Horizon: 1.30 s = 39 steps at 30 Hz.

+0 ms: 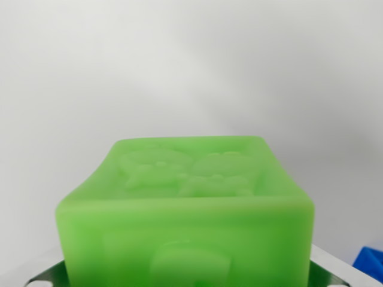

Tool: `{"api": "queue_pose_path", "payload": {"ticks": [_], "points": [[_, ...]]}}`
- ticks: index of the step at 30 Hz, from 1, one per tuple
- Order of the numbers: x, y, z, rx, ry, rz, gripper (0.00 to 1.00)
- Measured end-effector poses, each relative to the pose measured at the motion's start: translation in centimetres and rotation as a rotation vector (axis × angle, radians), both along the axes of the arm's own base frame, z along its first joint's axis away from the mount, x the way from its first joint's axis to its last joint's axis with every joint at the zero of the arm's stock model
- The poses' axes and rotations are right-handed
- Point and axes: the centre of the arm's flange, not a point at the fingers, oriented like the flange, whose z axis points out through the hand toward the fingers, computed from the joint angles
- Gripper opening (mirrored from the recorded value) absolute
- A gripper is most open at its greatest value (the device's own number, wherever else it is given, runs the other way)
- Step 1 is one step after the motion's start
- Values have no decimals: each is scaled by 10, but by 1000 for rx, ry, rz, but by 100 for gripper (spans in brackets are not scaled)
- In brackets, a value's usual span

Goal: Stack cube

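A green cube (185, 221) fills the lower half of the wrist view, very close to the lens and slightly out of focus. Metal parts of the gripper (185, 281) are seen at the bottom edge only, one pale grey piece at each lower corner, flush against the cube's two sides; the fingertips themselves are hidden, so it cannot be told for certain whether the jaws are clamped on the cube or merely flanking it. The cube appears soft and slightly translucent, like moulded rubber or silicone, with rounded edges and corners. Raised relief figures are noted on its top face, their outlines too blurred to identify; a further embossed shape is seen on the near face. Behind the cube a plain, smooth white-grey surface (191, 66) is recorded. A small blue object (371, 263) is cut off at the view's lower right, beside the right-hand metal piece.
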Motion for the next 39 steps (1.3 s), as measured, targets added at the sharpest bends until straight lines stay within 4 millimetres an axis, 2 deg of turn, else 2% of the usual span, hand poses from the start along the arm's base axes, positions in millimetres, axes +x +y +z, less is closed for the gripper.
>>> {"api": "queue_pose_path", "payload": {"ticks": [39], "points": [[-2, -76, -2, 0, -1, -80, 0]]}}
